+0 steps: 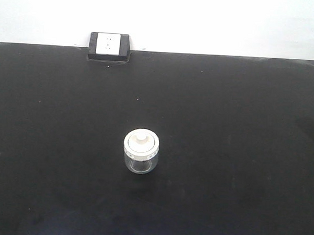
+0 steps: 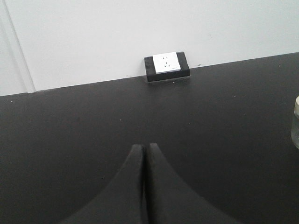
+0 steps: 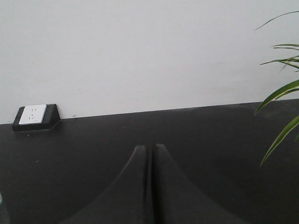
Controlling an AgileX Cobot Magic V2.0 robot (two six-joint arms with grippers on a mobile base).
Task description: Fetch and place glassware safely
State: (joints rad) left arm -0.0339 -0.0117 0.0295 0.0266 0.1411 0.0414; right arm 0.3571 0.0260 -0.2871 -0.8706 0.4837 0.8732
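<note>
Lidded glass jar [image 1: 141, 151] upright mid-table [image 1: 239, 152], in open reach, untouched. Left gripper [image 2: 144, 148] and right gripper [image 3: 150, 148] pressed closed, empty, apart from jar. Socket [image 1: 109, 45] at far wall.

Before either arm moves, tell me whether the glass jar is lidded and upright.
Lidded and upright: the glass jar stands on its base on the black table, its cream-white lid seated level, knob up.

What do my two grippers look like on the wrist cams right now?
The left gripper and the right gripper look alike: matte black fingers, broad at the base and curving to narrow tips. No cables, markings or labels show. The arms themselves are out of view.
</note>
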